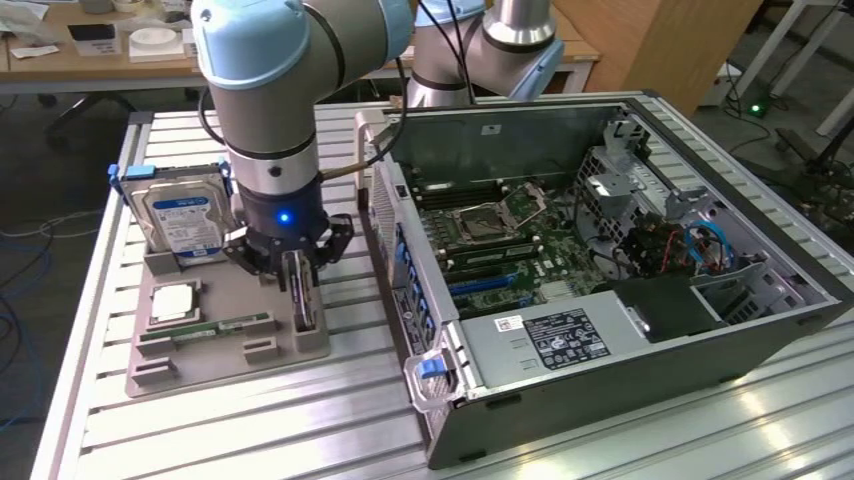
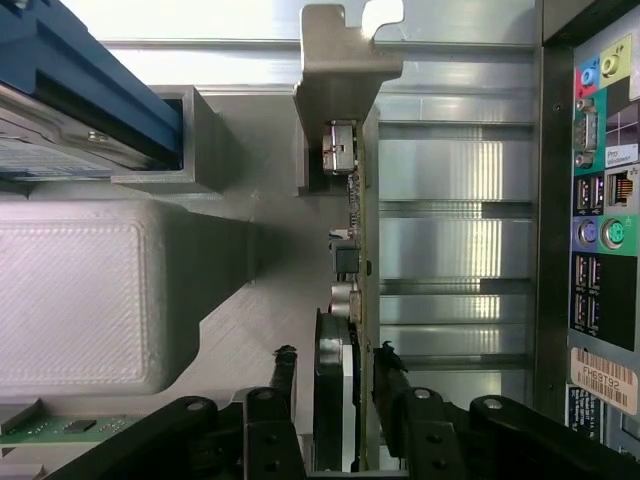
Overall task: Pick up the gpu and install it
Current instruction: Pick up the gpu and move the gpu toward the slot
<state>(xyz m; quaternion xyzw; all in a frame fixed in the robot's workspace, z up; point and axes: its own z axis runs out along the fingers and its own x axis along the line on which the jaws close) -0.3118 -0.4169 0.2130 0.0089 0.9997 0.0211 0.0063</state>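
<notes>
Grey printed tray (image 1: 214,367) on your bench has four parts in it: a blue-labelled hard drive (image 1: 184,220) standing in its slot, a CPU (image 1: 174,302) lying flat, a green RAM stick (image 1: 220,328), and the gpu (image 1: 304,300) on edge along the side nearest the open PC case (image 1: 747,330). Your gripper (image 1: 296,268) is right down over the gpu. The exterior view gives you the motherboard (image 1: 514,235) inside the case. The wrist view adds the close stuff: fingers (image 2: 285,375) either side of the card, jaws partly spread with a sliver of gap, not clamped, plus the card's silver bracket (image 2: 340,70) and the case's rear ports (image 2: 600,200).
</notes>
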